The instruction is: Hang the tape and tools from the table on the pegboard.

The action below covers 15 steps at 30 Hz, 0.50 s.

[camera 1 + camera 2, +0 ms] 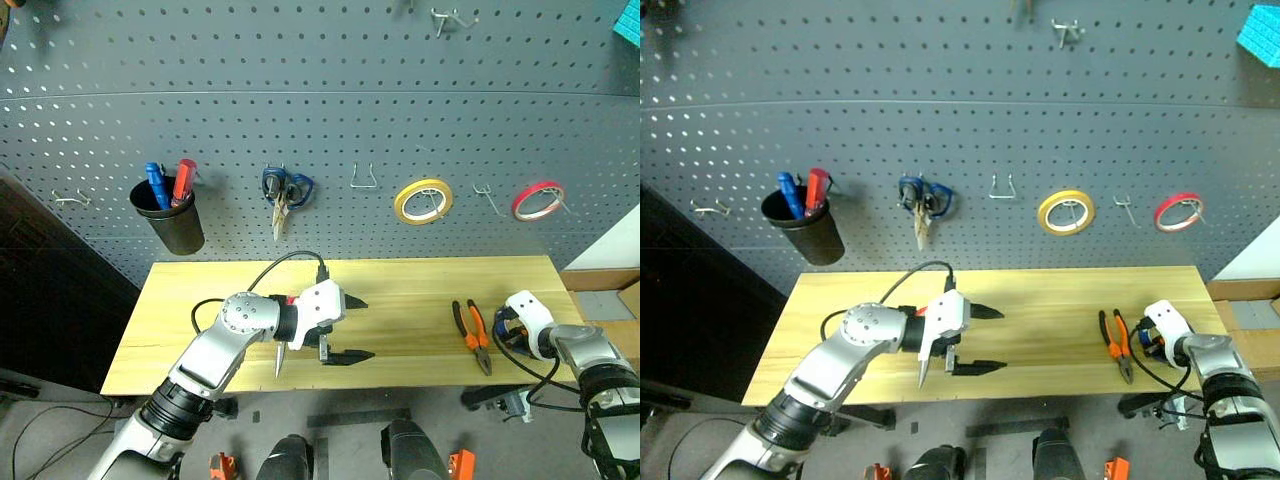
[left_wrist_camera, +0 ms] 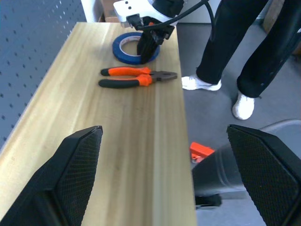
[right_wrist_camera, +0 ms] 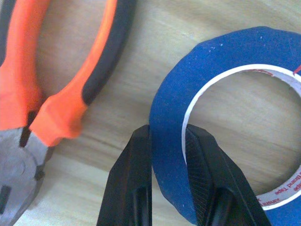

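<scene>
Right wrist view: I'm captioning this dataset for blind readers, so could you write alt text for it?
The right gripper is shut on the wall of the blue tape ring, one black finger outside it and one against its white inner rim, with the ring lying flat on the pale wooden table. Beside the tape, apart from it, lie the orange-and-black pliers.

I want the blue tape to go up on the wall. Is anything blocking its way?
Nothing visible does. The right gripper is shut on the blue tape, and bare table lies between it and the pegboard.
</scene>
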Available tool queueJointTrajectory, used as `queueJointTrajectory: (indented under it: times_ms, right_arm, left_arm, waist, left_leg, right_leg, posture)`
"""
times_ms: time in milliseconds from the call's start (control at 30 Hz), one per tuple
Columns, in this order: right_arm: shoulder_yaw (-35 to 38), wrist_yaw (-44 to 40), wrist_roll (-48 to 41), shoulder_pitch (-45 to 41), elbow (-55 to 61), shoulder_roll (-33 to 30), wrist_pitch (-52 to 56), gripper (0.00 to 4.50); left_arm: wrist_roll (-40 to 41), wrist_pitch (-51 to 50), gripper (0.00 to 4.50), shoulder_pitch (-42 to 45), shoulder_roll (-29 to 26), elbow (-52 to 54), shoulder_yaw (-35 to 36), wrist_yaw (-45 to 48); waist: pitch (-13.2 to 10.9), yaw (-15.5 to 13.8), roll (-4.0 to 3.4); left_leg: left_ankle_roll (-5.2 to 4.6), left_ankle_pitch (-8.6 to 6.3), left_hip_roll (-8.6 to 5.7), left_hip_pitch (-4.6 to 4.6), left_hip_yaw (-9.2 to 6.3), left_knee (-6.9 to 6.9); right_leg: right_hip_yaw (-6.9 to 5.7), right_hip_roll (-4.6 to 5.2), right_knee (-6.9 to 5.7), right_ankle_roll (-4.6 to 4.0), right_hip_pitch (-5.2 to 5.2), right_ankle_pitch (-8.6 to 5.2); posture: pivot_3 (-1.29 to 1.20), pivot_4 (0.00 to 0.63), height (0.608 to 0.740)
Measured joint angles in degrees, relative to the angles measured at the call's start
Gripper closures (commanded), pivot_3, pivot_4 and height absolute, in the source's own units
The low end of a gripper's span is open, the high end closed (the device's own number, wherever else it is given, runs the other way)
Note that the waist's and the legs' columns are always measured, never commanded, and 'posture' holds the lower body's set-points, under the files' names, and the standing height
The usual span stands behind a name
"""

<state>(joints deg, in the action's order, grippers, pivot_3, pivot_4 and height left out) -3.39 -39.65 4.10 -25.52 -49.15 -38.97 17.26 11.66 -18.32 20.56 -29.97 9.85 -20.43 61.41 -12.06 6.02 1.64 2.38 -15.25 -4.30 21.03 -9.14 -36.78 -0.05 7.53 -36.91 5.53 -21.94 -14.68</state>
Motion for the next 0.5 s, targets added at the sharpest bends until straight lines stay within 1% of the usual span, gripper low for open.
queueJointTrajectory:
  times_ms: [33,133,167,233,267,300,367,433,500]
  right_arm:
    - [0.23,0.26,-0.05,1.61,2.58,-0.38,0.11,3.82]
    - [3.06,3.04,-0.42,7.53,14.62,-2.49,0.08,3.82]
    - [5.15,4.84,-0.35,10.51,21.34,-3.38,0.02,3.82]
    - [9.23,7.74,-0.23,16.31,34.31,-4.04,0.2,3.82]
    - [11.48,9.56,0.2,21.16,43.32,-3.66,0.64,3.82]
    - [12.6,11.02,0.43,24.86,50.29,-2.27,0.66,3.82]
    - [11.73,14.28,1.12,32.31,63.49,3.55,0.43,3.82]
    - [7.68,16.45,2.16,36.02,69.22,8.28,-0.93,3.82]
    - [4.84,18.78,3.68,36.73,72.44,11.52,-2.89,3.82]
  left_arm:
    - [0.19,-0.05,0.0,-0.08,-0.1,-0.01,0.25,0.01]
    - [1.42,0.06,0.0,-0.13,0.53,-0.25,2.05,-0.65]
    - [1.93,0.1,0.0,0.01,1.29,-0.4,3.05,-1.33]
    - [3.38,0.02,0.0,0.13,2.62,-0.35,4.9,-2.57]
    - [4.2,0.04,0.0,0.09,3.47,-0.11,6.04,-3.47]
    - [4.82,0.17,0.0,-0.23,3.94,0.14,7.17,-4.1]
    - [5.79,0.87,0.0,-0.53,5.08,0.34,9.96,-6.26]
    - [6.23,1.47,0.0,-0.57,6.02,0.54,11.69,-8.14]
    - [6.33,1.67,0.0,-0.55,6.69,0.83,12.77,-9.53]
  waist:
    - [-0.05,-0.04,-0.09]
    - [-0.11,-0.02,-0.79]
    - [-0.1,-0.03,-0.93]
    - [-0.06,-0.03,-0.97]
    - [-0.03,-0.06,-0.94]
    - [0.0,-0.06,-0.89]
    - [0.08,0.03,-0.77]
    - [0.06,0.2,-0.79]
    - [0.06,0.3,-0.81]
  left_leg:
    - [0.0,0.0,0.0,0.02,0.02,-0.03]
    - [0.0,0.0,-0.05,0.37,0.16,-0.15]
    - [0.0,0.0,-0.06,0.45,0.22,-0.16]
    - [0.01,0.0,0.0,0.65,0.22,-0.16]
    - [0.03,0.0,0.02,0.79,0.2,-0.15]
    - [0.06,0.0,0.06,0.84,0.18,-0.14]
    - [0.27,-0.01,0.17,0.91,0.16,-0.15]
    - [0.26,-0.03,0.11,0.9,0.34,-0.18]
    - [0.13,-0.1,0.03,0.86,0.59,-0.26]
  right_leg:
    - [0.03,0.0,-0.01,0.01,-0.04,0.01]
    - [0.23,0.02,-0.04,0.11,-0.4,0.08]
    - [0.29,0.03,-0.05,0.12,-0.51,0.09]
    - [0.3,-0.01,-0.07,0.11,-0.75,0.09]
    - [0.29,-0.03,-0.1,0.11,-0.94,0.1]
    - [0.28,-0.08,-0.13,0.09,-1.0,0.11]
    - [0.33,-0.22,-0.18,-0.04,-1.19,0.18]
    - [0.59,-0.22,-0.18,0.0,-1.25,0.26]
    - [0.95,-0.21,-0.06,0.19,-1.26,0.42]
  posture:
    - [-0.21,0.178,0.74]
    - [-0.22,0.177,0.74]
    - [-0.22,0.177,0.74]
    - [-0.23,0.177,0.74]
    - [-0.23,0.178,0.74]
    - [-0.24,0.177,0.74]
    - [-0.24,0.175,0.74]
    - [-0.23,0.172,0.74]
    - [-0.22,0.171,0.74]
